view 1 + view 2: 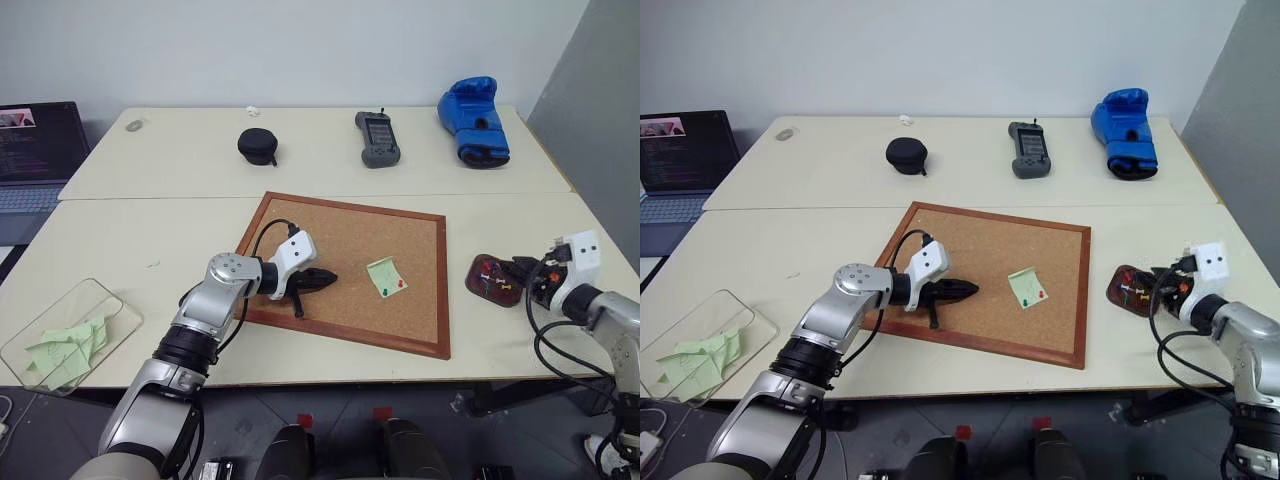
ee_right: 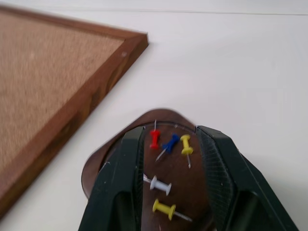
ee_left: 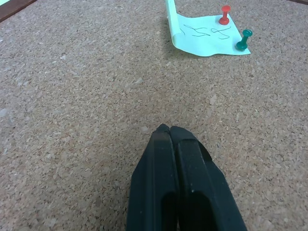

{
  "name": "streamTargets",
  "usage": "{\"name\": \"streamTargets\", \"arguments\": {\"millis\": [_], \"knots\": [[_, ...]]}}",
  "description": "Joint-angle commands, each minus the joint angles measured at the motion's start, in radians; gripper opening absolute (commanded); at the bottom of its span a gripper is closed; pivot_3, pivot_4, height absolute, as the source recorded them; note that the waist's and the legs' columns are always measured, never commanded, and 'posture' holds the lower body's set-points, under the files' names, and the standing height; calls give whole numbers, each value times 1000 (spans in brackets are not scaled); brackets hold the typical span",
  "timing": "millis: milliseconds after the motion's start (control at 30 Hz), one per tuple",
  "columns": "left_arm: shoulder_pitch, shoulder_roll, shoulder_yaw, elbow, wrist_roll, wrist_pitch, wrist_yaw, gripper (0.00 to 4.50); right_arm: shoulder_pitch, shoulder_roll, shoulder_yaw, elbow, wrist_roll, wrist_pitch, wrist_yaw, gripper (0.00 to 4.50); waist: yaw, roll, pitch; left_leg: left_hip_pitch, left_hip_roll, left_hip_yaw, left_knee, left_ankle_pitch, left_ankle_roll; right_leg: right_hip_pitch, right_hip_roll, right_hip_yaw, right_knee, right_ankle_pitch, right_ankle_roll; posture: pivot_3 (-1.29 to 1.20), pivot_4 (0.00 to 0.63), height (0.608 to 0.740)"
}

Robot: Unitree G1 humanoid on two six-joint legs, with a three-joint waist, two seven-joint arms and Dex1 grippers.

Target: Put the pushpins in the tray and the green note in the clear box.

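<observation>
The green note (image 1: 386,275) lies on the corkboard, pinned by two pushpins, one red (image 3: 224,14) and one teal (image 3: 244,39). One edge of the note curls up. My left gripper (image 1: 330,278) is shut and empty, hovering low over the cork a short way left of the note and pointing at it. The tray (image 1: 476,272) sits on the table right of the board and holds several coloured pins. My right gripper (image 2: 171,132) is open just above the tray, one finger on each side, holding nothing. The clear box (image 1: 110,305) stands at the near left with green notes inside.
The wood-framed corkboard (image 1: 300,215) fills the table's middle. At the back are a black round case (image 1: 257,146), a grey handheld device (image 1: 377,138) and a blue boxing glove (image 1: 474,122). A laptop (image 1: 35,150) sits far left.
</observation>
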Motion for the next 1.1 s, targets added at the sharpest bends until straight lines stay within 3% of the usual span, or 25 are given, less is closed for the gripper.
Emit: {"name": "streamTargets", "arguments": {"millis": [33,233,300,400,500,833,900,967,1100], "knots": [[9,3,-33,39,40,16,3,0,-33,24,-86,-13,105,114,-50,1756,0,0,0,0,0,0,0,0,0,0,0,0,0,0,0,0,150,740],[5,1,-33,44,43,12,5,0,-16,10,-79,-39,133,154,-47,1756,0,0,0,0,0,0,0,0,0,0,0,0,0,0,0,0,150,740],[5,2,-33,44,43,12,6,0,18,-23,-13,-56,51,35,-8,1756,0,1,0,0,0,0,0,0,0,0,0,0,0,0,0,0,150,740],[5,3,-35,45,43,11,5,0,100,-115,155,-38,-220,-369,38,1756,-1,1,0,0,-1,1,0,0,0,0,0,0,0,0,0,0,150,740],[2,4,-33,49,43,9,7,0,130,-163,226,6,-350,-609,48,1756,-2,1,0,0,-1,3,0,0,0,0,0,1,-1,-3,5,0,150,740],[4,15,-34,52,51,-5,9,0,80,-213,297,90,-552,-979,10,1756,-1,1,0,2,-1,4,0,0,0,1,1,2,-1,0,1,0,150,740],[1,13,-34,57,51,-5,9,0,56,-204,315,93,-558,-1024,18,1756,-1,1,0,3,-1,4,0,0,0,1,1,2,-1,0,1,0,150,740],[-3,12,-33,60,51,-6,8,0,24,-159,359,19,-452,-997,108,1756,-1,0,0,3,-1,4,0,0,0,1,1,2,-1,0,1,0,150,740],[-11,10,-35,71,53,-11,7,0,-2,-87,420,-81,-284,-818,225,1756,-1,0,0,6,0,2,-1,0,0,5,2,1,-1,0,1,0,150,740]]}}
